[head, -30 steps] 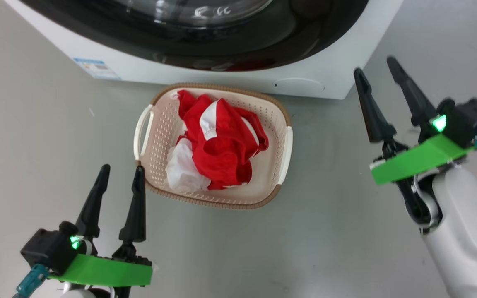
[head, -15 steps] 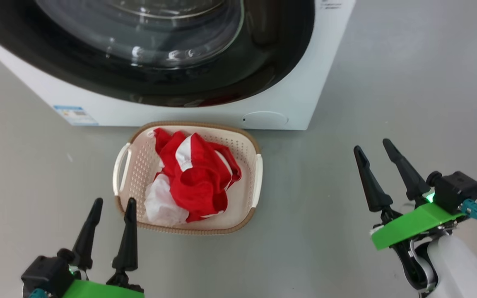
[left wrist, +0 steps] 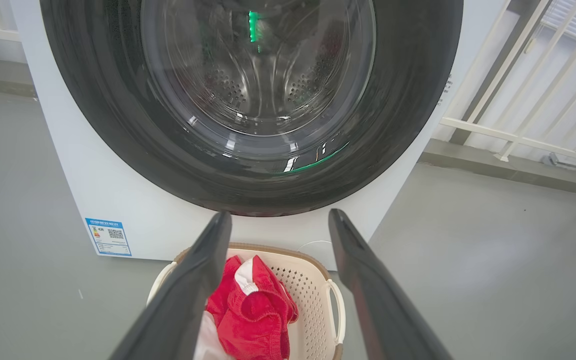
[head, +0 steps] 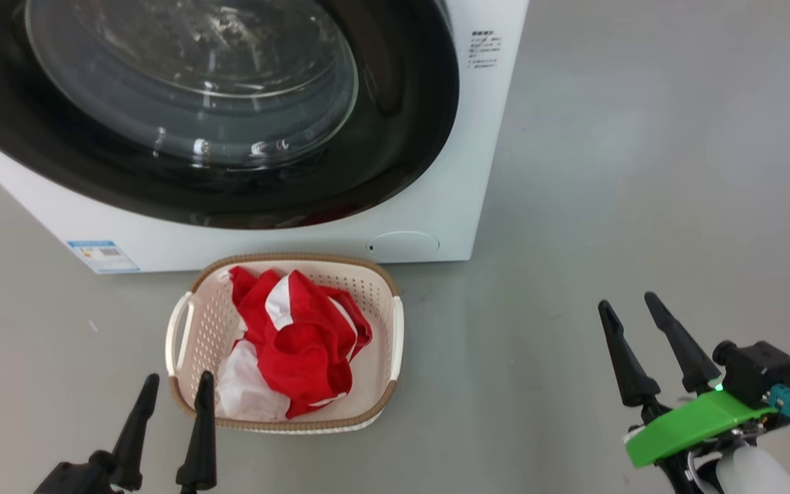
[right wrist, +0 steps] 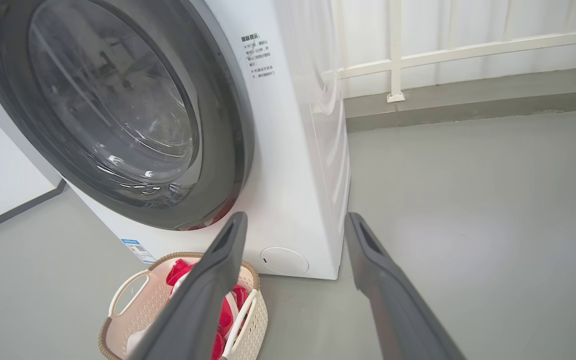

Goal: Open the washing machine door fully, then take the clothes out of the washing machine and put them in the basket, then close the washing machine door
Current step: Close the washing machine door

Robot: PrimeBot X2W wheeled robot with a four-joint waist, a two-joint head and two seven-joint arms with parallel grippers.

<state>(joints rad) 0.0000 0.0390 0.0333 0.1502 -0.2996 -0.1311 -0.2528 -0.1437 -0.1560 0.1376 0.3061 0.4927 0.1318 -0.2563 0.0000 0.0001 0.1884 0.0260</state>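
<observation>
Arms drawn back, job apparently finished. The left end effector (head: pixel 180 375) stands released and empty by the near-left corner of the basket (head: pixel 395 343), jaws spread. The right end effector (head: pixel 627 300), also released and holding nothing, hangs well apart to the basket's right, over bare floor (head: pixel 607 171).

A second ago the right end effector was about level with the basket's far rim. Now it sits closer to the robot. The head camera itself tips upward meanwhile, so the basket slides down the head view and more of the machine comes into it.

The clothes (head: pixel 299 343), a red and white heap, lie inside the basket just as they did a second ago. Directly behind the basket stands the washing machine (head: pixel 463 171). The washing machine door (head: pixel 196 89) lies flush against its front, glass bowl facing the robot.

Through that glass, in the left wrist view, the steel drum (left wrist: pixel 258 75) looks bare, though reflections make that hard to confirm.

Judged from this, every step is done: the laundry is in the basket, the door is closed, and both arms are retiring toward rest.
</observation>
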